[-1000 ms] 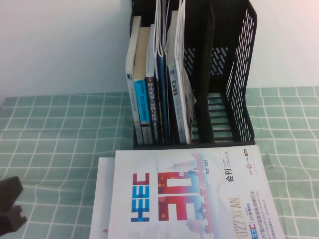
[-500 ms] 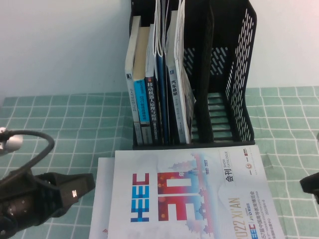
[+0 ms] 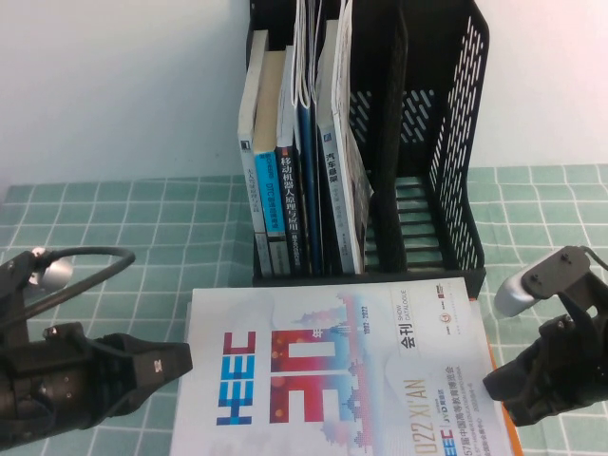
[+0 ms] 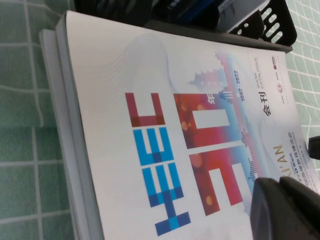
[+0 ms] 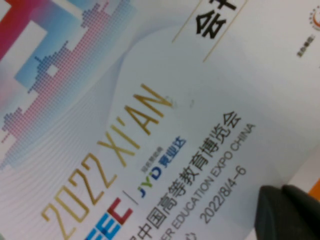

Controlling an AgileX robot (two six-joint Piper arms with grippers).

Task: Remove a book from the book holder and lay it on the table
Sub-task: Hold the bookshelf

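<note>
The black mesh book holder stands at the back of the mint-green grid table, with several books and thin magazines upright in its left slots. The pale grey book with the man in the dark blue suit does not show its cover; I cannot pick it out. My left gripper is shut and empty, well above the left edge of the flat white "HEEC 30" magazine. In the left wrist view it hovers over that cover. My right gripper is shut and empty at the magazine's right edge.
The holder's rightmost slot holds nothing. Another white booklet lies under the HEEC magazine, and an orange edge shows beneath its right corner. The holder's front edge touches the magazine's far end.
Both arms have come into view from the sides, left first, then right. The HEEC magazine has slid a little to the left.
</note>
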